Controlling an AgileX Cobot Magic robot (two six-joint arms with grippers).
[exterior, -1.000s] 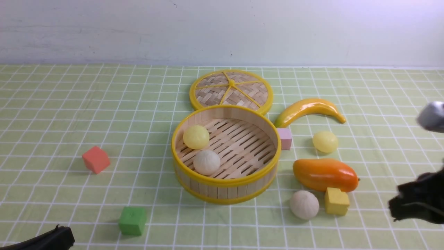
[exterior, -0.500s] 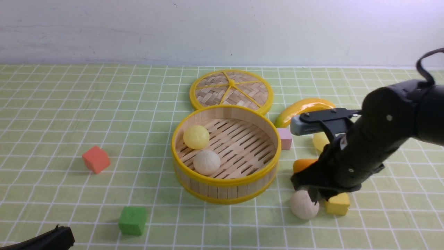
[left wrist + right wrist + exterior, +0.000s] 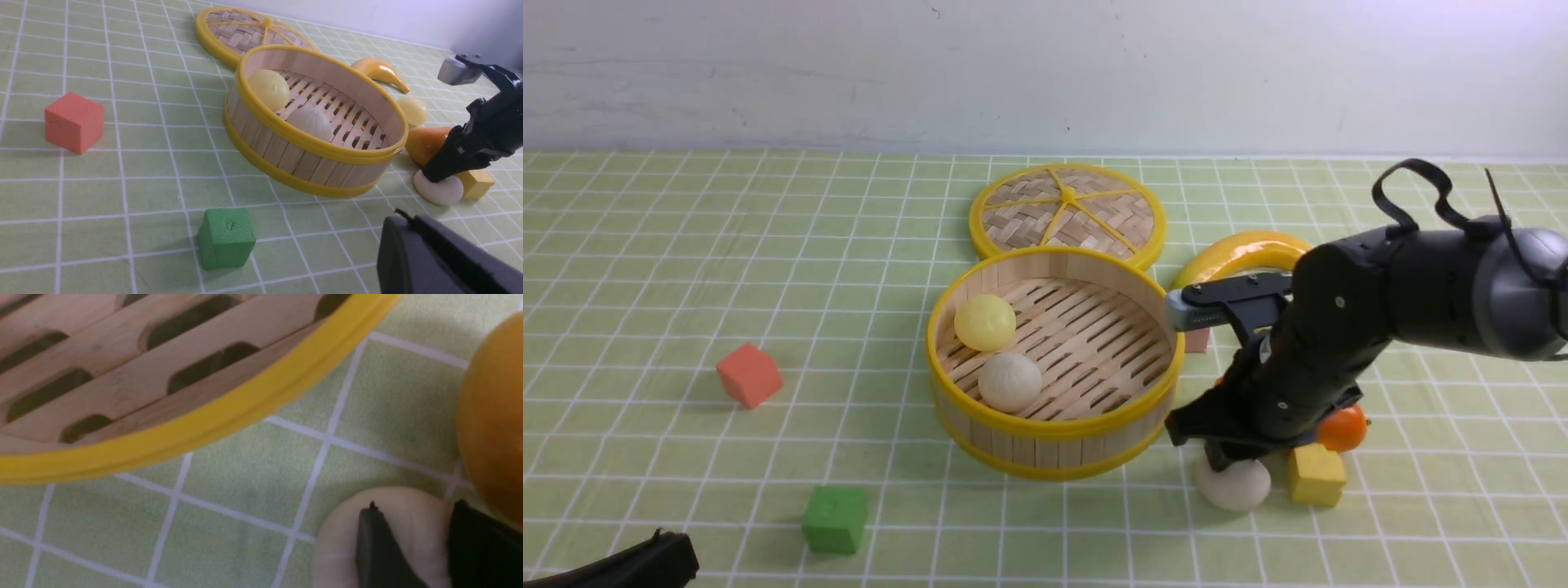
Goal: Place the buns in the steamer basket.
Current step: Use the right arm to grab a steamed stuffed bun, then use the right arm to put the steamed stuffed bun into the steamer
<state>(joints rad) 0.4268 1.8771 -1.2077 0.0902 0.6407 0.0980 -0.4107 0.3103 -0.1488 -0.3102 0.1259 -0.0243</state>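
Pickup of a third bun is in hand: the black right gripper [image 3: 1223, 461] sits atop the off-white, faintly pleated round bun [image 3: 1237, 488] on the bench [image 3: 686, 286] just right of the yellow-rimmed bamboo steamer basket [image 3: 1054, 425], jaws apart astride it. Next, I reckon, they must close and lift it over the rim. Inside lie a smooth pale yellow bun [image 3: 985, 322] and another off-white one [image 3: 1009, 381]. The left gripper [image 3: 678, 559] is closed.

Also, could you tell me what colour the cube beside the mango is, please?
The cube is yellow, seen best in the front view.
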